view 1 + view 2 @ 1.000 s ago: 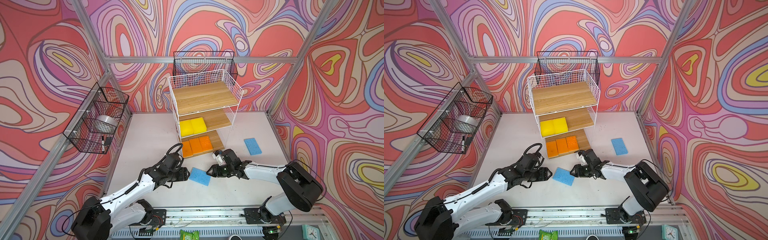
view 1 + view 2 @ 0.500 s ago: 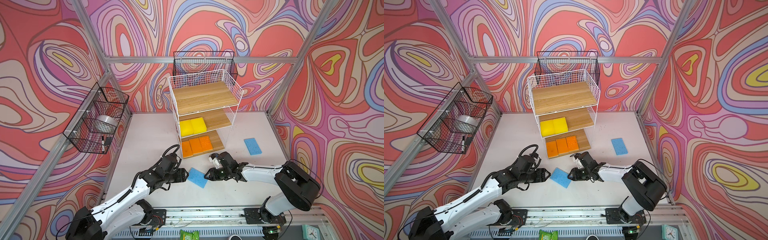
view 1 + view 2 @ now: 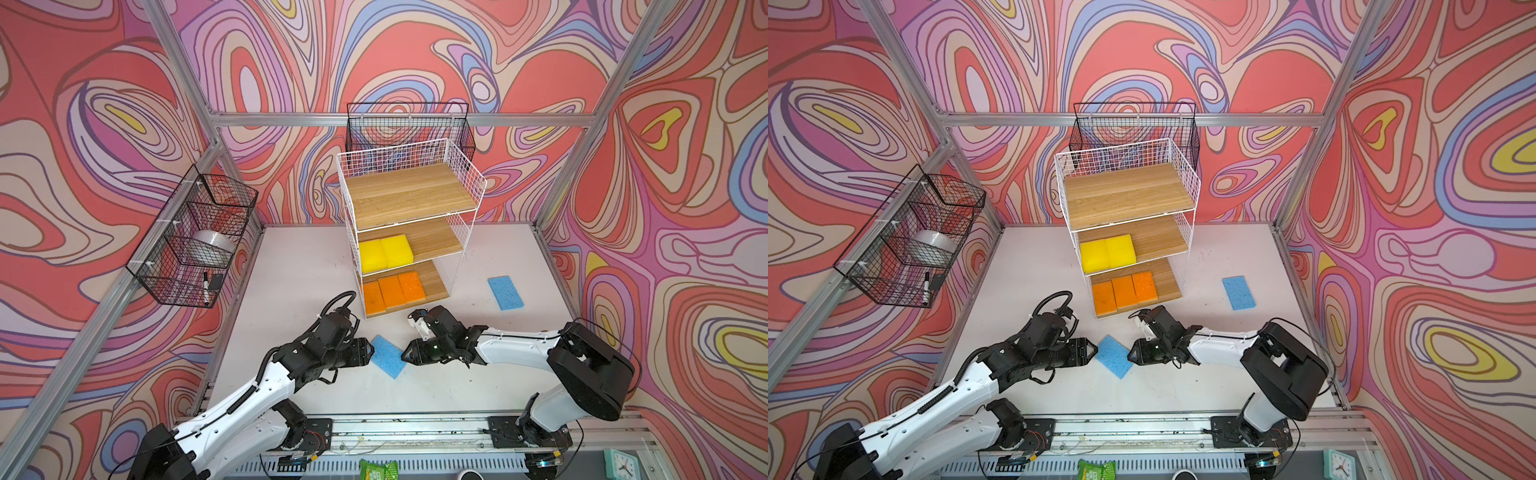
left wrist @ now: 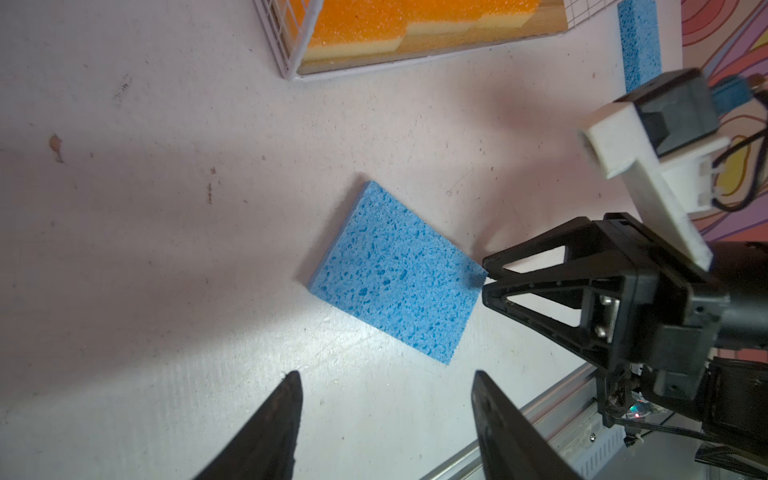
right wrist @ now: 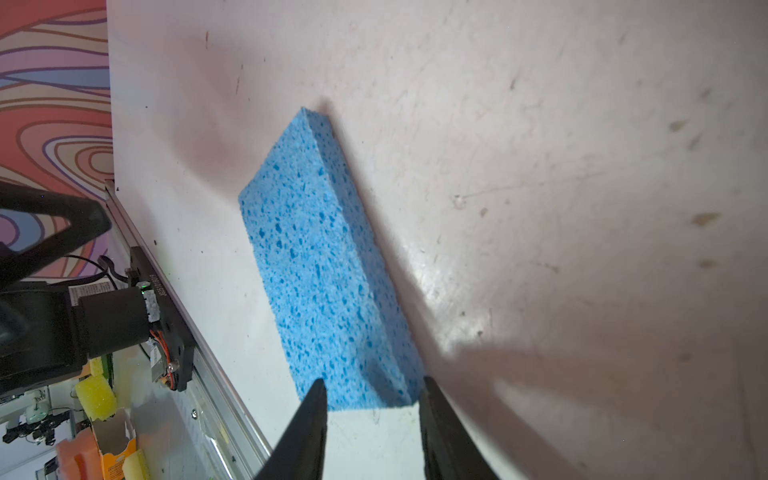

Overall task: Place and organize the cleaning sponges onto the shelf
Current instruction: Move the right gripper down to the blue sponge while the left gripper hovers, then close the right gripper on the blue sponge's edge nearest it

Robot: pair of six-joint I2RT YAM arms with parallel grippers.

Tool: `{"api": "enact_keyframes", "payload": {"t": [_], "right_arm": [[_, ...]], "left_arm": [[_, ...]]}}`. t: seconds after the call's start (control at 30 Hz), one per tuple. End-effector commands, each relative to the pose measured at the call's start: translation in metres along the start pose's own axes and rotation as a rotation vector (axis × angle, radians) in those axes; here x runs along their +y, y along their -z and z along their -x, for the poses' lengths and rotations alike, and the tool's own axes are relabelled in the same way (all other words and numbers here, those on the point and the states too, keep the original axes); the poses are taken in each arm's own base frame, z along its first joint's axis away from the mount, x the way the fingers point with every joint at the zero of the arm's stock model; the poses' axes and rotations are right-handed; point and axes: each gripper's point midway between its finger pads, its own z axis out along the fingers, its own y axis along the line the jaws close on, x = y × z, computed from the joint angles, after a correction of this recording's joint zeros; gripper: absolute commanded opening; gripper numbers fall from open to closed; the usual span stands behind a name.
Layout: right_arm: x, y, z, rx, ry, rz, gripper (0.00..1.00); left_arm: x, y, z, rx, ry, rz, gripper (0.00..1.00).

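Observation:
A thin blue sponge lies flat on the white table in front of the shelf. My right gripper is open, its tips flanking that sponge's near end. At the sponge's opposite end my left gripper stands open and empty. A second blue sponge lies right of the shelf. Two yellow sponges sit on the middle board. Three orange ones sit on the left part of the bottom board.
A black wire basket with a tape roll and a marker hangs on the left wall. Another black basket hangs behind the shelf. The metal rail runs along the table's front edge.
My right gripper has slid left up to the blue sponge and its jaws have narrowed. The sponge has shifted slightly left. The left gripper has barely moved.

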Motion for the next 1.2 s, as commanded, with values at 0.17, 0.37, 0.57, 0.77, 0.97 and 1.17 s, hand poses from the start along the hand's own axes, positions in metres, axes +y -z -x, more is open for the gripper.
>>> {"api": "enact_keyframes", "payload": {"t": [0.17, 0.37, 0.57, 0.77, 0.97, 1.17], "right_arm": [[-0.007, -0.004, 0.004, 0.005, 0.03, -0.077, 0.39], [-0.008, -0.01, 0.002, 0.025, 0.036, -0.084, 0.39], [-0.006, -0.013, 0.0, 0.034, 0.043, -0.087, 0.31], [-0.004, -0.009, 0.002, 0.02, 0.046, -0.083, 0.08], [0.003, 0.005, 0.006, -0.016, 0.055, -0.072, 0.0], [0.013, 0.027, 0.013, -0.073, 0.077, -0.073, 0.0]], "left_arm": [[0.013, -0.003, -0.006, 0.021, 0.01, 0.056, 0.66], [0.012, -0.004, -0.004, 0.023, 0.004, 0.057, 0.66], [0.012, -0.003, -0.003, 0.023, 0.0, 0.061, 0.66], [0.013, 0.0, -0.003, 0.021, 0.0, 0.064, 0.66], [0.013, 0.008, 0.001, 0.006, -0.007, 0.072, 0.66], [0.014, 0.022, 0.007, -0.017, -0.021, 0.097, 0.66]]}}
